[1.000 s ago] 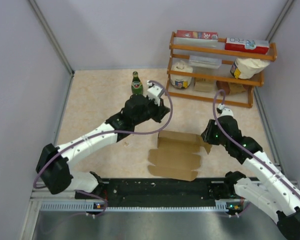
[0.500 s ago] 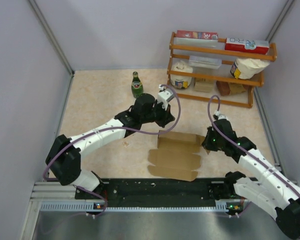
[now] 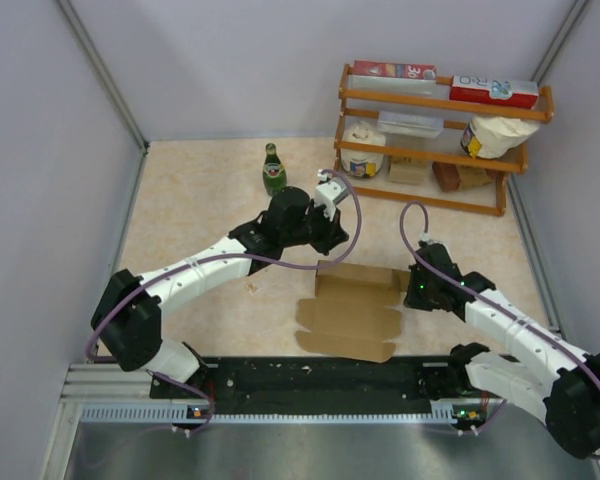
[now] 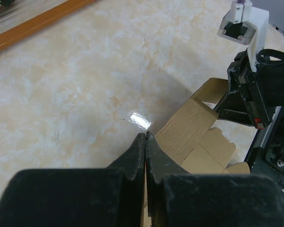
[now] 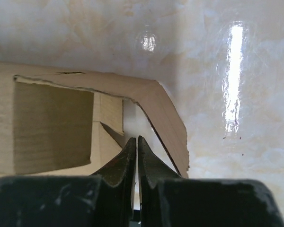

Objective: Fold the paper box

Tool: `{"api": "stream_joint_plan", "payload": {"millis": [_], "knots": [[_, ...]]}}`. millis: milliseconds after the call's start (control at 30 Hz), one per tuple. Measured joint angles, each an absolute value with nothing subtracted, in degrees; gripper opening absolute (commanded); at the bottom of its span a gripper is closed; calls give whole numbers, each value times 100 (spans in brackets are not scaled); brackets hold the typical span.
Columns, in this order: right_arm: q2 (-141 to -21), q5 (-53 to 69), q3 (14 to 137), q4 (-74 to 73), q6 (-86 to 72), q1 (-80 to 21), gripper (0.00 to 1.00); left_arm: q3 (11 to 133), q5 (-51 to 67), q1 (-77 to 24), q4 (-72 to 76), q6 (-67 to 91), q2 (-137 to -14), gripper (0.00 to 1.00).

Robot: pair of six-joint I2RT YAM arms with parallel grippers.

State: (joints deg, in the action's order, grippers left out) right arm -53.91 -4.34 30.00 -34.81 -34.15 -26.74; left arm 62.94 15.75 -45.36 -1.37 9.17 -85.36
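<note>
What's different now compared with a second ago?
The left gripper moved down a little, near the far edge of the paper box. The right gripper slid in toward the box's right flap. Both are shut; neither visibly grips anything. The box, bottle and rack stayed put.

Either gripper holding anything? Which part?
Not the right one; cannot tell for the left. Left gripper shut at the far corner of the cardboard sheet, right gripper shut at its right edge.
</note>
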Motion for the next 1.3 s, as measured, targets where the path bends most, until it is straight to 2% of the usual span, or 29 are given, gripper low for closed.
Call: {"api": "stream_joint_plan", "payload": {"millis": [467, 833, 1300], "knots": [[-6235, -401, 2783, -2504, -3417, -2674, 0, 6167, 1352, -4482, -355, 797, -8289, 0], [-6952, 165, 2788, -1168, -3347, -2670, 0, 6165, 1199, -3911, -666, 775, -7885, 0], [-7955, 952, 3256, 482, -2425, -2670, 2, 6047, 1264, -3898, -821, 694, -7773, 0]]}}
